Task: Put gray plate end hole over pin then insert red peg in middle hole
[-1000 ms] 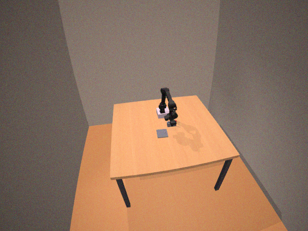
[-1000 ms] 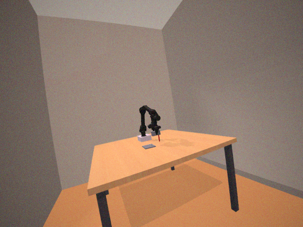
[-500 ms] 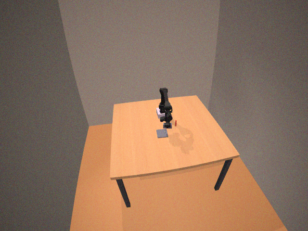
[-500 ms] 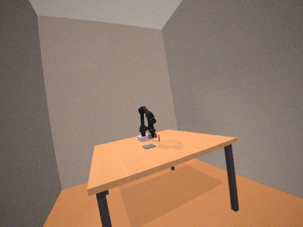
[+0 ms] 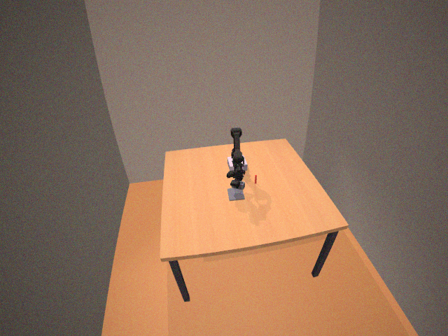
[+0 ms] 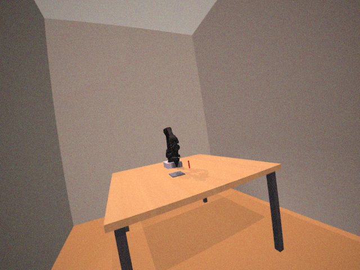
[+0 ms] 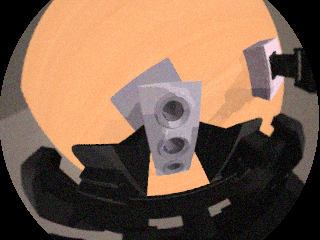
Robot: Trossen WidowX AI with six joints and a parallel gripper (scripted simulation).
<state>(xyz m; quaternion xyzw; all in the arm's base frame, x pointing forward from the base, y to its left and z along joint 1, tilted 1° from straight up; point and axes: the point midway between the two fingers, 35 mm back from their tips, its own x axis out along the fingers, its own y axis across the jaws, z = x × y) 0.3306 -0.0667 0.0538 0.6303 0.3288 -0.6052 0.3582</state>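
Observation:
The gray plate (image 5: 240,185) (image 7: 172,132) is held in my gripper (image 5: 236,183) (image 7: 166,123), with its three holes showing in the wrist view. The gripper is shut on it. The flat gray-blue base (image 5: 236,195) (image 6: 176,174) (image 7: 132,100) lies on the table. The plate is above the table and overlaps part of the base in the wrist view; I cannot tell the exact height. The base's pin cannot be made out; the plate may hide it. The red peg (image 5: 255,179) (image 6: 189,164) stands upright to the right of the base in the top and exterior views and is not seen in the wrist view.
The arm's pale mounting block (image 5: 230,164) (image 6: 167,165) (image 7: 256,72) stands behind the base in the top and exterior views. The wooden table (image 5: 202,224) (image 6: 145,192) carries everything, and the arm's shadow falls to the right of the base.

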